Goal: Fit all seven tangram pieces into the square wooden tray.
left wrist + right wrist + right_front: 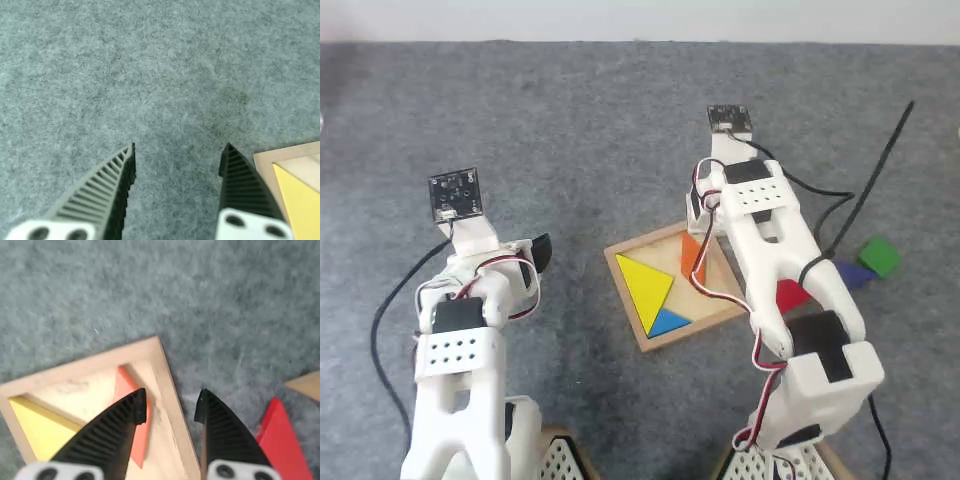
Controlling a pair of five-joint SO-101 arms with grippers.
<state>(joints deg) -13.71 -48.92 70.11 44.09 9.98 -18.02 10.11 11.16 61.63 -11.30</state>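
Left gripper [177, 152] & right gripper [170, 402] both open, empty; red piece [280, 440] beside tray [90, 364] looks thin, stiff, light, so pinch opp. edges.

bright even diffuse light, soft faint shadows on carpet [570, 130] beside the tray [627, 305]

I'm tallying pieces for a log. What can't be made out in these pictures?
- High view: the right arm covers the right side of the tray and much of the red piece.
- High view: the purple piece is too small to tell its shape.
- Right wrist view: a tan shape is cut off by the picture's edge; unidentifiable.
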